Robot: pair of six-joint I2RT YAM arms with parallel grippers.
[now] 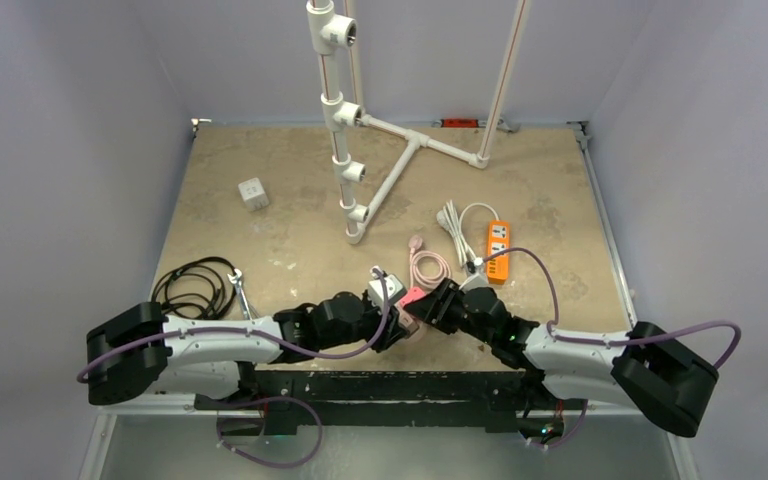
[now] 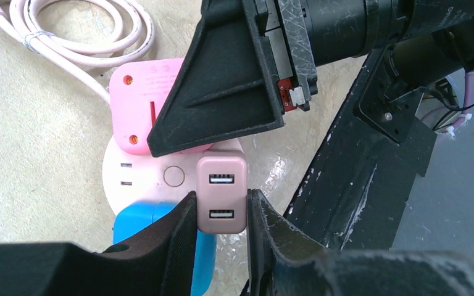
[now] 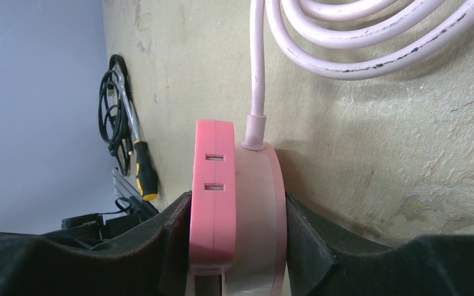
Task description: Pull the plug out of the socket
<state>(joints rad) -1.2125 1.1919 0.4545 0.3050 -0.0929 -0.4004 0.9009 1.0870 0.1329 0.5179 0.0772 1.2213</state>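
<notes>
Left gripper [image 2: 222, 203] clamped on USB plug [image 2: 221, 179]; right gripper [image 3: 237, 208] pinching round socket [image 3: 258, 203] plus pink adapter [image 3: 213, 185], near table [image 1: 290, 190] front edge. Pull straight along prongs, right bracing, no twisting.

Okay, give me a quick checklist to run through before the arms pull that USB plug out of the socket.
1. Left tool shut on USB plug: ok.
2. Right tool clamps socket, pink plug sandwiched in: ok.
3. Cord lies in slack loops: ok.
4. Right tool's finger clear of USB plug: cannot tell, they look very close.
5. Left tool's finger clear of blue plug: cannot tell.
</notes>
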